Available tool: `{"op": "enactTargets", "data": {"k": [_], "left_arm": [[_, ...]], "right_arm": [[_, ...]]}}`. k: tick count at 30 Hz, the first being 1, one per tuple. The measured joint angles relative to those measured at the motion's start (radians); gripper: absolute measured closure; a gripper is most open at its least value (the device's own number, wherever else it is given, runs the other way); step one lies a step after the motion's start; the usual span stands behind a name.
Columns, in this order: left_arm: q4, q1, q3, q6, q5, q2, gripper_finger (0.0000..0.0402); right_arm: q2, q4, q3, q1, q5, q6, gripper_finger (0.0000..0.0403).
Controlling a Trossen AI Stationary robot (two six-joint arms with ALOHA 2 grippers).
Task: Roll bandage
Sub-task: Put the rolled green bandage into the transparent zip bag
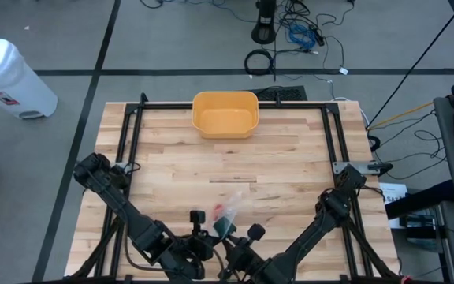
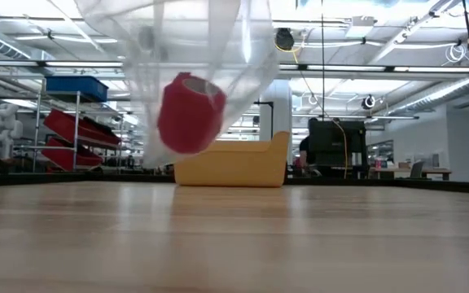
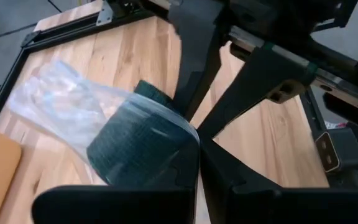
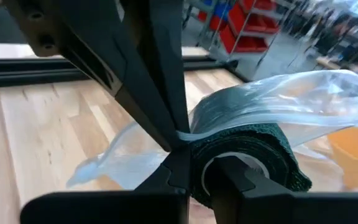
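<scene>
Where the two grippers meet over the table's near edge, both sets of fingers are pinched shut on a clear crinkled plastic bag [image 3: 55,106]. Left gripper [image 1: 198,241] and right gripper [image 1: 239,244] close together, nearly touching. Inside the bag: dark green roll of bandage [image 4: 247,149] up at the pinch, red roll of bandage [image 2: 190,112] hanging lower. Bag lifted clear of the pale wooden table [image 1: 290,166]. Yellow plastic bin [image 1: 225,113] at far edge, well apart. Risk: thin film could tear or slip between opposing pulls; the loose red roll may drop and run off.
</scene>
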Motion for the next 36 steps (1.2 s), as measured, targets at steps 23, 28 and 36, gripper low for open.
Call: {"op": "enactTargets", "data": {"k": [23,28,36], "left_arm": [[0.042,-0.025,-0.001,0.021,-0.003,-0.028,0.0385],[0.046,-0.026,-0.001,0.022,0.001,-0.03,0.0385],[0.049,-0.059,0.0,0.051,0.014,-0.03,0.0385]], "right_arm": [[-0.032,0.128,0.002,-0.04,-0.132,-0.296,0.0358],[-0.037,0.207,0.001,-0.037,-0.138,-0.451,0.034],[-0.041,0.287,0.001,-0.015,-0.138,-0.674,0.0328]]}}
